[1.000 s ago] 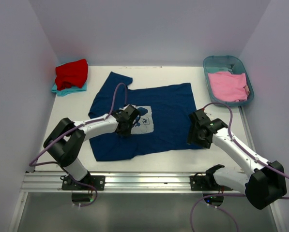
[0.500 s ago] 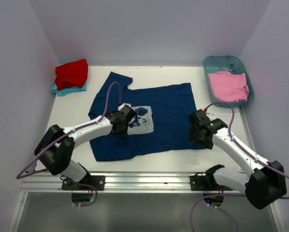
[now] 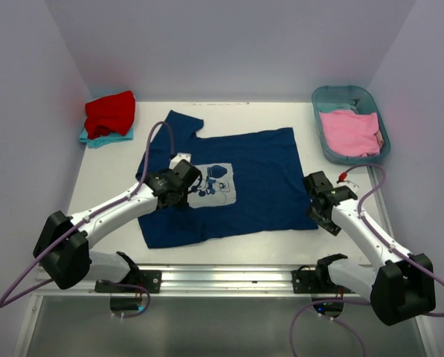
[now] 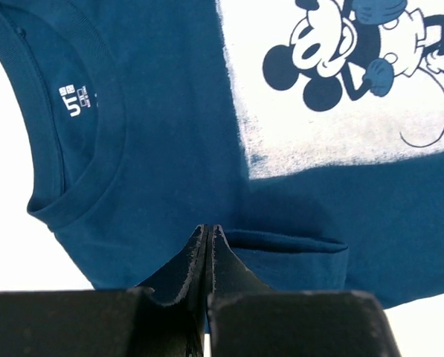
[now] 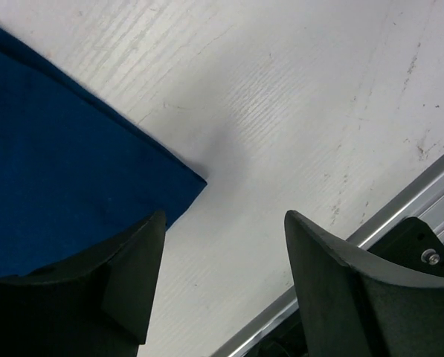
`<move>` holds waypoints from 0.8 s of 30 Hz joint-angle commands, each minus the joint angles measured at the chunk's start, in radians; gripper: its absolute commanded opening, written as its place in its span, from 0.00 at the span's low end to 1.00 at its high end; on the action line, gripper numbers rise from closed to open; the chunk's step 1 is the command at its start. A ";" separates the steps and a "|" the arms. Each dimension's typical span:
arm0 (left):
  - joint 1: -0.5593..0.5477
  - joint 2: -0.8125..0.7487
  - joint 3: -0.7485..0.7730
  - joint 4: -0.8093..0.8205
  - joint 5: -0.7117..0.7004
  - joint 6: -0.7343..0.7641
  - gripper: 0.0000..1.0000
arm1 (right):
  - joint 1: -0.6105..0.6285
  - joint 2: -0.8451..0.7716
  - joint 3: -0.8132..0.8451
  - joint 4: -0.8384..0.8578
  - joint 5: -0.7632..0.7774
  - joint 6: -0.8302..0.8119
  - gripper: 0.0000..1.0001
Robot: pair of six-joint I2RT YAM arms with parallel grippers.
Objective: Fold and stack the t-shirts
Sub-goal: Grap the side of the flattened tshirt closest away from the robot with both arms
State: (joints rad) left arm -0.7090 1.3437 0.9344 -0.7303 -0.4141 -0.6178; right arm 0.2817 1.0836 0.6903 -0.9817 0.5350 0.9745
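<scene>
Hand L [image 4: 208, 233] tight together above navy t-shirt [image 4: 169, 149]; hand R [image 5: 223, 223] apart, empty, by hem corner.

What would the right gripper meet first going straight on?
Likely the bare table, just off the navy t-shirt's corner; the right gripper might clip the cloth edge. Depth unclear.

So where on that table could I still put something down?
Bare white table shows between the folded red t-shirt and the spread navy blue t-shirt, along the back wall beyond it, and in the narrow gap before the teal plastic oval tub. The middle is crowded: the navy shirt covers it, with the left arm and right arm across the front.
</scene>
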 commanded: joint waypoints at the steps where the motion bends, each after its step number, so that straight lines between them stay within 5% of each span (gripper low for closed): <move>1: 0.005 -0.044 0.027 -0.037 -0.038 -0.023 0.00 | -0.018 -0.022 -0.002 0.060 0.059 0.052 0.68; 24: 0.016 -0.144 0.041 -0.142 -0.115 -0.043 0.00 | -0.205 0.179 -0.152 0.390 -0.233 -0.046 0.40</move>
State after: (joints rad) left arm -0.7048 1.2263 0.9463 -0.8558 -0.4911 -0.6441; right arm 0.0826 1.2461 0.5858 -0.6415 0.3431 0.9302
